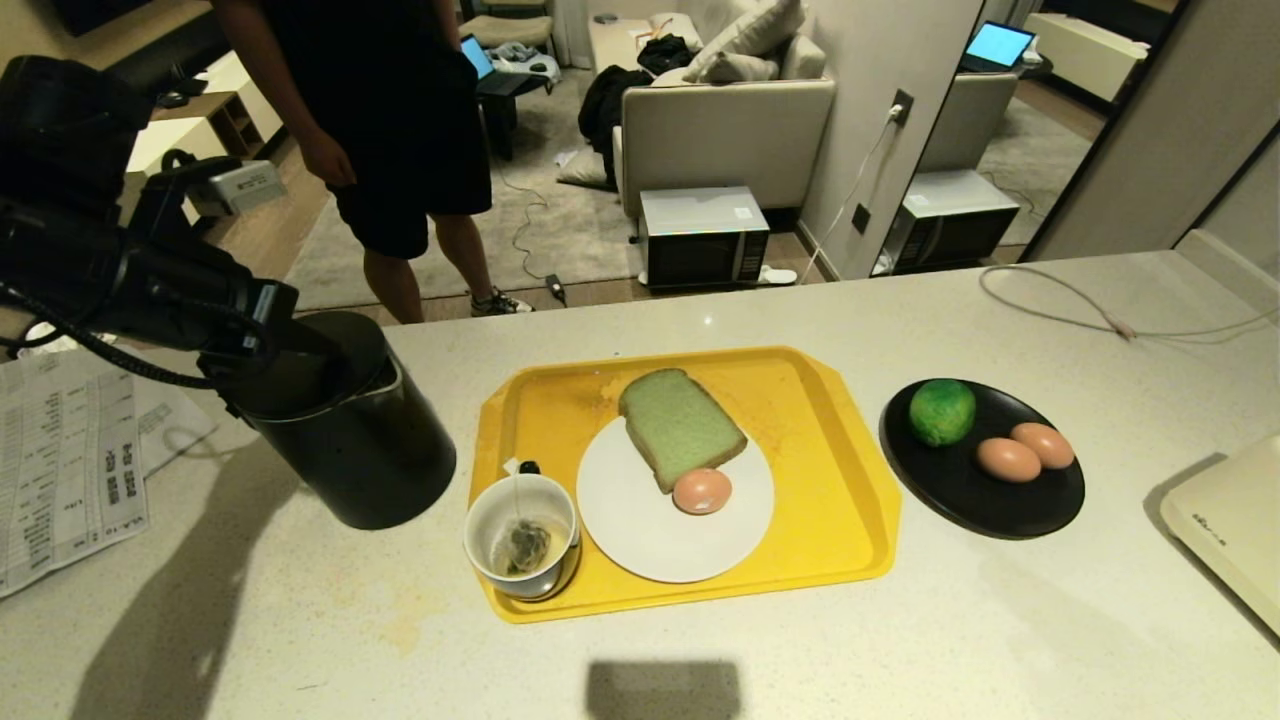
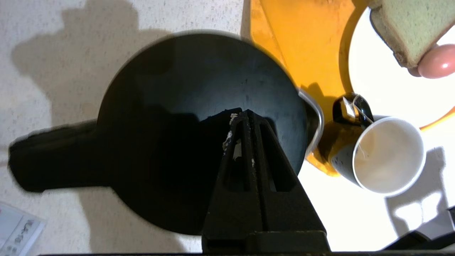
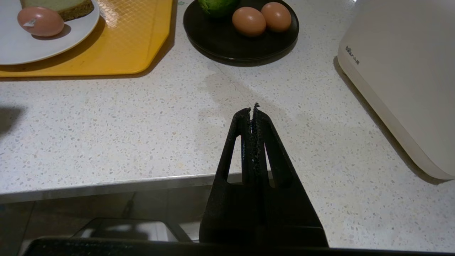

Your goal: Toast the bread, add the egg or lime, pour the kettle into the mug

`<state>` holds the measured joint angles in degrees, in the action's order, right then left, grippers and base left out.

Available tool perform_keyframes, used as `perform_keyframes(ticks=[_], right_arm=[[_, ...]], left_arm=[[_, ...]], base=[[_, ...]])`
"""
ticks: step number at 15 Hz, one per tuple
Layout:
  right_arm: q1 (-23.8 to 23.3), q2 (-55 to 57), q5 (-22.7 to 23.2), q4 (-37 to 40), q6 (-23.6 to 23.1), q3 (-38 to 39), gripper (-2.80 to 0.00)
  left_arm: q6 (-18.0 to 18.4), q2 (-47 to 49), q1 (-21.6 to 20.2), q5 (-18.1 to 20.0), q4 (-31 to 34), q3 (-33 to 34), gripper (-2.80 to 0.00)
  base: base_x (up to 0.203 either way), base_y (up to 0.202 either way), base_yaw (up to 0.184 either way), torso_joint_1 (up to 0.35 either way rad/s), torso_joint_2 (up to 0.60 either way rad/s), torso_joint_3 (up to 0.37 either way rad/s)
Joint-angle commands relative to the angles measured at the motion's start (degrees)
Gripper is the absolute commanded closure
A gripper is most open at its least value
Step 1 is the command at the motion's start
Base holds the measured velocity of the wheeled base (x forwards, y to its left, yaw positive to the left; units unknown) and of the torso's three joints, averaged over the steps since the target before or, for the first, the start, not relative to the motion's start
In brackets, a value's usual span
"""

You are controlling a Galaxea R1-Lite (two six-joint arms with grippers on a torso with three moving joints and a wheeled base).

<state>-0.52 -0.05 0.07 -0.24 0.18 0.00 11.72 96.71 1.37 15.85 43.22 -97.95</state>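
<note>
Head view: left pincer [image 2: 245, 115] hangs over the lid of the black kettle [image 1: 345, 440], fingers pressed together, gripping nothing. Kettle stands upright on the pale speckled counter [image 1: 1000, 620], just beside the yellow tray [image 1: 830, 500]; its loop handle sticks out on the side away from the tray. Right pincer [image 3: 253, 108] parked low over the counter's near edge, also closed and empty.

On the tray: white mug [image 1: 522, 535] with a tea bag inside, touching the white plate [image 1: 650, 540]. Green bread slice [image 1: 680, 425] lies on that plate with an egg [image 1: 702, 490] against it. Lime [image 1: 942, 411] and two more eggs sit on a black plate [image 1: 960, 495] well apart to the right.

Judgement: bread and egg look placed; pouring seems done. Risks: closed fingers must clear the handle and the lid. A bump could make the tall kettle tip and knock the mug, which sits close.

Surroundings: cream appliance [image 1: 1230, 530] at the counter's right edge, printed paper [image 1: 60, 470] at left, a cable [image 1: 1100, 310] trailing across the far side. Beyond, a person [image 1: 390, 140] stands in a living room with a sofa [image 1: 725, 125] and a microwave [image 1: 703, 237] on the floor.
</note>
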Motion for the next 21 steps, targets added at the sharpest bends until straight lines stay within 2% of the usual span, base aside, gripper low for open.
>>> perform_keyframes(ticks=[1,3,9,11,12,14,15,18,21], right_arm=[[0.00,0.05,0.01,-0.03,-0.01,0.09,0.00],[0.00,0.05,0.01,-0.03,-0.01,0.09,0.00],[0.00,0.05,0.01,-0.03,-0.01,0.09,0.00],[-0.01,0.05,0.01,-0.03,-0.01,0.09,0.00],[0.00,0.05,0.01,-0.03,-0.01,0.09,0.00],[0.00,0.05,0.01,-0.03,-0.01,0.09,0.00],[0.00,0.05,0.01,-0.03,-0.01,0.09,0.00],[0.00,0.05,0.01,-0.03,-0.01,0.09,0.00],[-0.03,0.05,0.01,-0.03,-0.01,0.09,0.00]], left_arm=[[0.32,-3.26,0.01,-1.49,0.26,-0.17,0.00],[0.93,-5.42,-0.01,-4.08,0.21,-0.37,0.00],[2.34,-16.55,0.03,-4.29,-0.34,-0.64,0.00],[6.46,-22.63,0.04,-4.26,-1.72,-0.02,0.00],[9.98,-25.81,0.04,-4.21,-2.52,1.07,0.00],[16.50,-31.95,0.04,-4.06,-5.14,5.58,0.00],[18.32,-35.06,0.04,-4.02,-8.23,8.78,0.00],[19.79,-44.30,-0.15,-4.57,-17.70,16.98,0.00],[19.70,-53.54,-0.48,-8.12,-21.31,24.75,0.00]], base=[[0.000,0.000,0.000,0.000,0.00,0.000],[0.000,0.000,0.000,0.000,0.00,0.000],[0.000,0.000,0.000,0.000,0.00,0.000],[0.000,0.000,0.000,0.000,0.00,0.000],[0.000,0.000,0.000,0.000,0.00,0.000],[0.000,0.000,0.000,0.000,0.00,0.000],[0.000,0.000,0.000,0.000,0.00,0.000],[0.000,0.000,0.000,0.000,0.00,0.000],[0.000,0.000,0.000,0.000,0.00,0.000]])
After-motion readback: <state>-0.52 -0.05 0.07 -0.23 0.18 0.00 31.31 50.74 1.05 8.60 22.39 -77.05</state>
